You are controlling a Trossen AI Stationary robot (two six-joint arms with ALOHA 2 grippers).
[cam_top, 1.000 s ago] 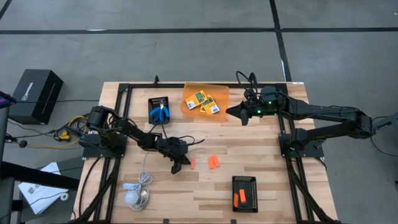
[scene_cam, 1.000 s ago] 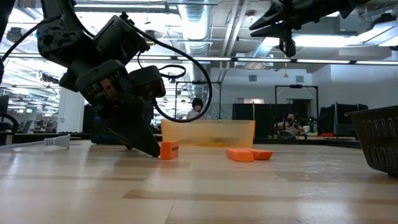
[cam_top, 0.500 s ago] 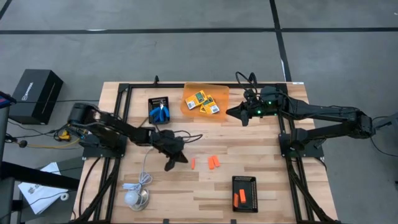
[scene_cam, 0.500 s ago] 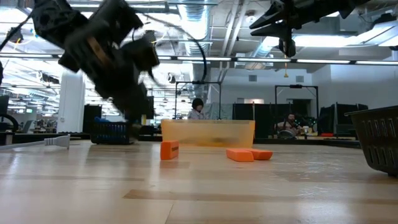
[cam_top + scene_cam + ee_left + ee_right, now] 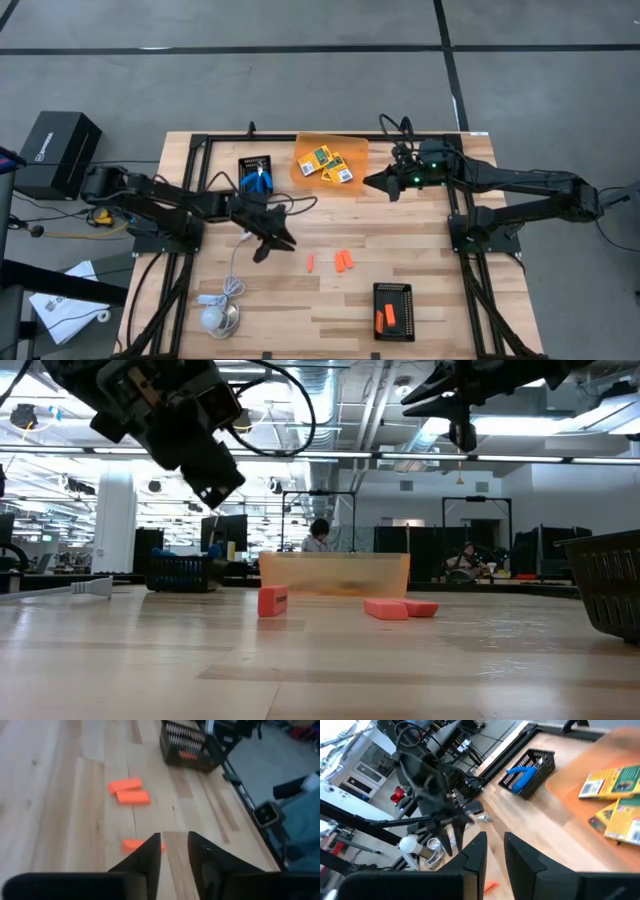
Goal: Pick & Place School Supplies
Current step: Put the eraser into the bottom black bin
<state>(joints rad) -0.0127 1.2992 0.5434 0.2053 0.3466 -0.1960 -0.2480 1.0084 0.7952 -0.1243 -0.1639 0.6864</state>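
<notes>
Left wrist view alone shows left hand (image 5: pixel 174 851) apart above 3 orange sticks (image 5: pixel 129 791).

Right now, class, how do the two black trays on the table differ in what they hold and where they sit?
The far black tray, by the left arm's side, holds blue-handled scissors. The near black tray, toward the right arm's side, holds orange sticks. Both are small, dark, rectangular mesh trays resting flat on the wooden table.

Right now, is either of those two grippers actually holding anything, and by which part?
No. The left gripper is lifted above the table with nothing between its fingers; the orange sticks lie loose on the wood. The right gripper hangs empty near the orange tray.
</notes>
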